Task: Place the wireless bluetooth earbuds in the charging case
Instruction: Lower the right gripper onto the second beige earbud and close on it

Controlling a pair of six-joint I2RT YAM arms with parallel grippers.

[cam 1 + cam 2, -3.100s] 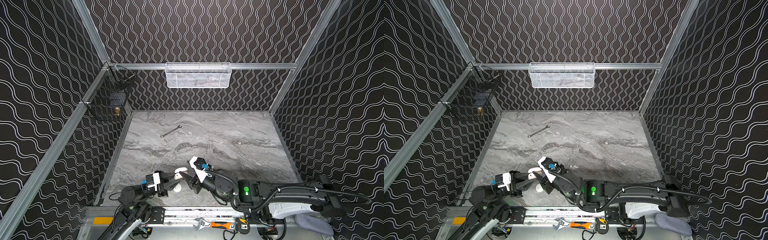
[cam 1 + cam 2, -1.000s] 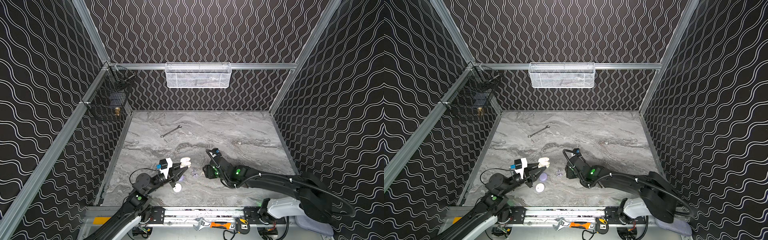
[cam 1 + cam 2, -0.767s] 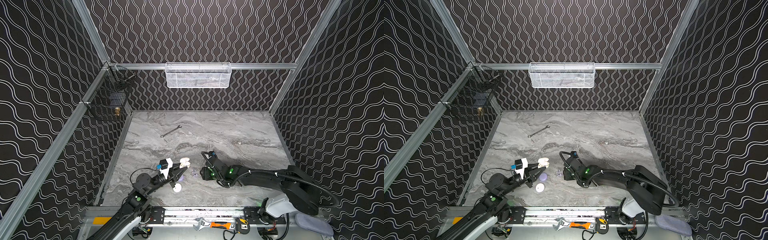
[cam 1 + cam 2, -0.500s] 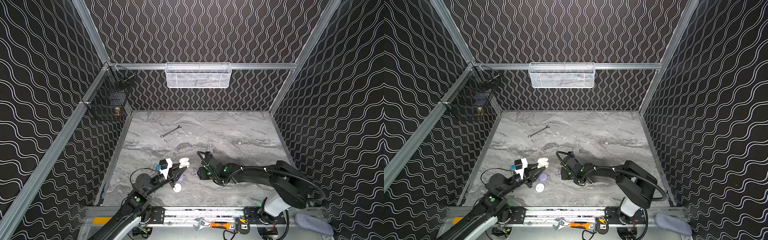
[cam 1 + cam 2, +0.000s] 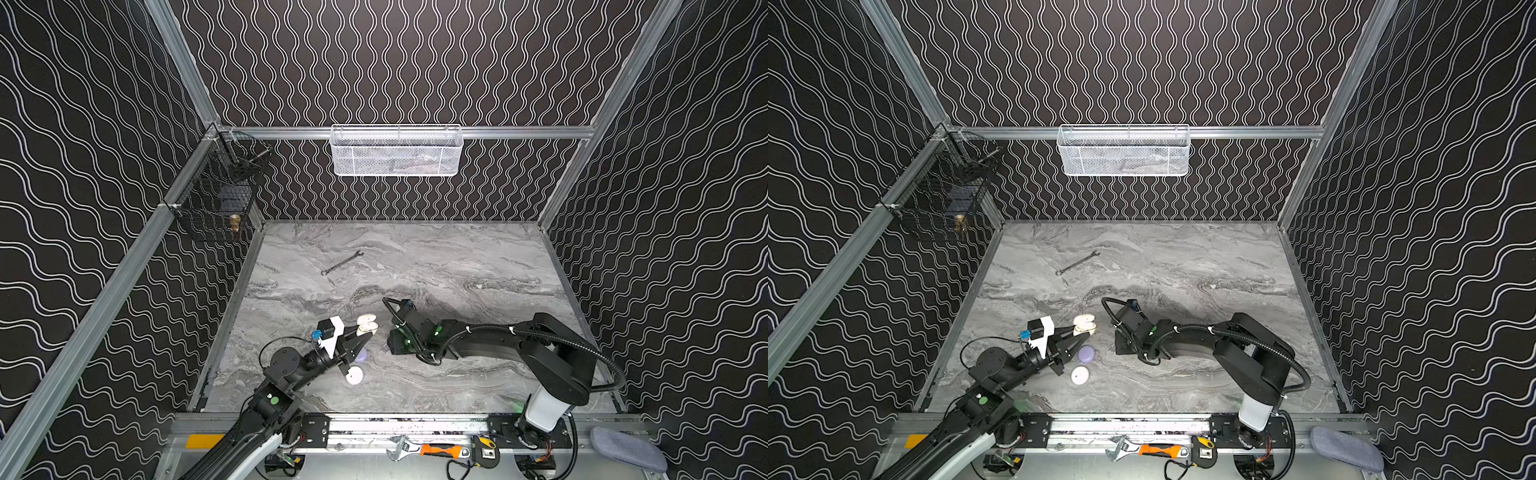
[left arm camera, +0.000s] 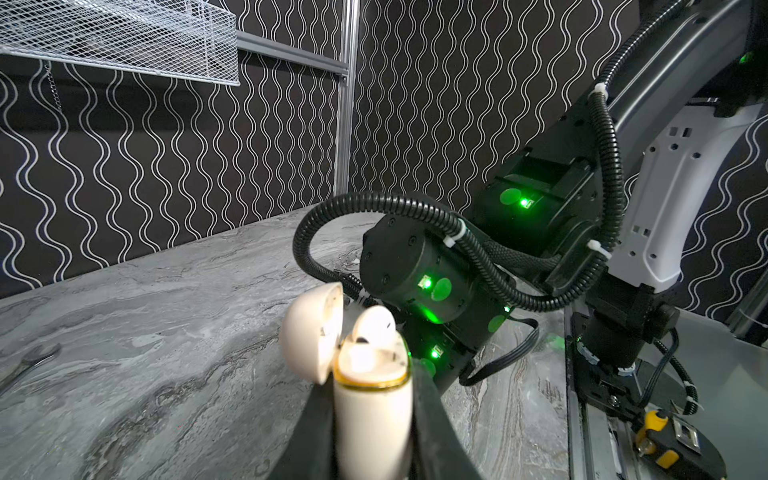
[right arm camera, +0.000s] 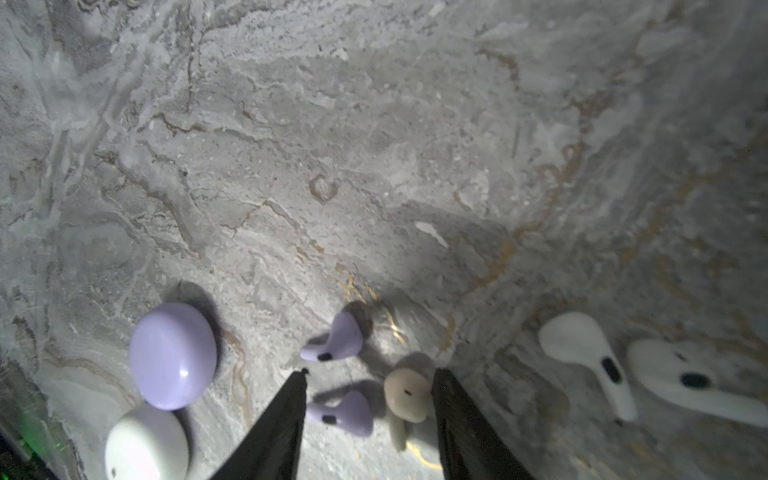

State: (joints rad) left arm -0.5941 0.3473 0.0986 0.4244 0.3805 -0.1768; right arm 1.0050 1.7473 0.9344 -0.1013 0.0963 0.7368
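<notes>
My left gripper (image 6: pixel 372 419) is shut on a cream charging case (image 6: pixel 372 409) and holds it upright above the table. Its lid (image 6: pixel 311 332) is open, and one cream earbud (image 6: pixel 374 326) sits in it. Both top views show the case (image 5: pixel 366 325) (image 5: pixel 1084 324) left of centre. My right gripper (image 7: pixel 372 374) points down at the table, open. A lilac earbud (image 7: pixel 345 413) and a cream earbud (image 7: pixel 407 395) lie between its fingers, the cream one close to one finger (image 7: pixel 457 415). Another lilac earbud (image 7: pixel 336 343) lies just beyond the tips.
Two white earbuds (image 7: pixel 582 345) (image 7: pixel 681 376) lie beside the right gripper. A shut lilac case (image 5: pixel 361 355) and a shut white case (image 5: pixel 354 376) rest under the left gripper. A wrench (image 5: pixel 341 262) lies farther back. A white mesh basket (image 5: pixel 395 151) and a black wire basket (image 5: pixel 216 199) hang on the walls.
My right gripper has moved away from the left gripper and down onto the loose earbuds, its jaws narrowing. The left gripper has kept still with the case over the last second.
</notes>
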